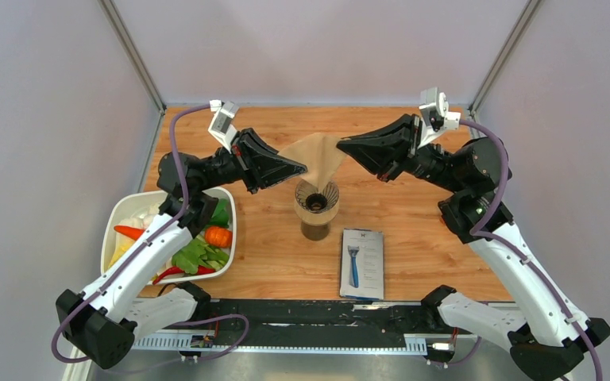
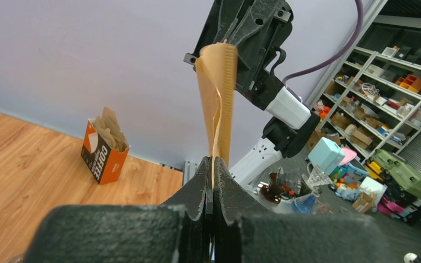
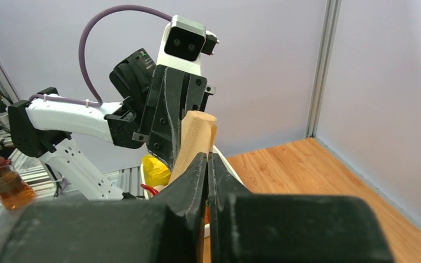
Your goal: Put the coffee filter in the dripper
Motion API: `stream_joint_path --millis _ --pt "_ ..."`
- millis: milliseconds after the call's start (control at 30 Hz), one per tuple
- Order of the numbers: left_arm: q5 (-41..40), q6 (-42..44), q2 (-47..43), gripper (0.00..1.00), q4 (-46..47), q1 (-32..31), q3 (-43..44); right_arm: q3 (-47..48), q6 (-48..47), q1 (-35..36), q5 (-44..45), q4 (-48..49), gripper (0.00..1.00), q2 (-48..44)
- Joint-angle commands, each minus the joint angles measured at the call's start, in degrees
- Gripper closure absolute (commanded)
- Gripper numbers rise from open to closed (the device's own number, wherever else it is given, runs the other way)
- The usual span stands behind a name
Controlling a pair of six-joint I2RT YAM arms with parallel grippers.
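Paper filter (image 1: 318,159) hangs in air between both claws, over dripper (image 1: 316,200), not in it. Left claw (image 1: 302,168) clamped on one edge. Right claw (image 1: 341,145) closed, seemingly pinching opposite edge; contact partly hidden. Dripper upright on table (image 1: 413,214).

White dish (image 1: 107,238) of vegetables (image 1: 198,252), booklet on wooden table (image 1: 421,230); orange coffee box (image 2: 103,152)
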Motion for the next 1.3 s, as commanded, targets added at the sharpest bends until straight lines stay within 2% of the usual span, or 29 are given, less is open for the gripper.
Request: stream_joint_path --millis 0,33,67,100,300,533,667,833,967,1000,1033,1100,1133,1167,1200,1267 --pt "0.62 -1.47 -0.24 1.0 3.94 0.61 -0.32 2.37 0.29 -0.89 -0.35 1.25 0.62 -0.82" --pt "0.58 -1.56 -0.18 1.0 4.35 0.63 -0.23 2.0 0.47 -0.91 -0.34 1.21 0.34 -1.03" --pt "0.55 -2.02 -0.02 1.0 4.68 0.69 0.07 1.46 1.01 -0.91 -0.54 1.15 0.17 -1.21" --pt "0.54 -2.14 0.11 1.0 5.06 0.65 0.47 0.84 1.73 -0.91 -1.46 1.05 0.12 -1.26" --pt "0.58 -2.99 1.09 1.0 5.36 0.64 2.58 -4.06 7.36 -0.82 -8.82 1.48 0.19 -0.06" --pt "0.23 -3.23 1.77 1.0 5.32 0.59 3.08 -6.05 8.71 0.93 -10.58 4.43 0.18 1.58" --pt "0.2 -3.36 2.04 1.0 5.43 0.43 3.29 -7.2 8.15 1.82 -10.96 4.62 0.29 2.12" --pt "0.3 -3.06 2.21 1.0 5.29 0.37 3.19 -7.6 8.52 2.39 -11.61 5.06 0.62 3.03" --pt "0.49 -2.57 1.66 1.0 4.65 0.32 2.81 -7.06 7.31 2.42 -11.76 5.1 0.95 2.58" --pt "0.52 -2.51 1.56 1.0 4.2 0.38 2.72 -7.02 6.95 2.43 -11.74 4.75 1.0 2.41" --pt "0.58 -2.41 1.27 0.99 3.99 0.43 2.66 -6.94 6.61 2.38 -11.54 4.34 1.0 2.22" --pt "0.81 -2.11 0.93 0.91 2.4 0.63 2.83 -6.97 5.98 2.43 -11.46 3.26 1.0 1.74" --pt "0.85 -2.03 0.8 0.82 0.63 0.94 3.1 -7.05 5.78 2.38 -11.42 2.84 1.0 1.46" --pt "1.06 -2.01 0.67 0.78 -0.12 1.2 3.2 -7.2 5.65 2.41 -11.42 2.34 1.0 1.15" --pt "1.1 -1.96 0.54 0.71 -1.37 1.83 3.49 -7.38 5.5 2.38 -11.34 1.89 1.0 0.75" --pt "1.2 -2.09 0.09 0.68 -2.13 3.14 3.47 -7.85 5.17 2.41 -11.36 1.07 1.0 0.16"
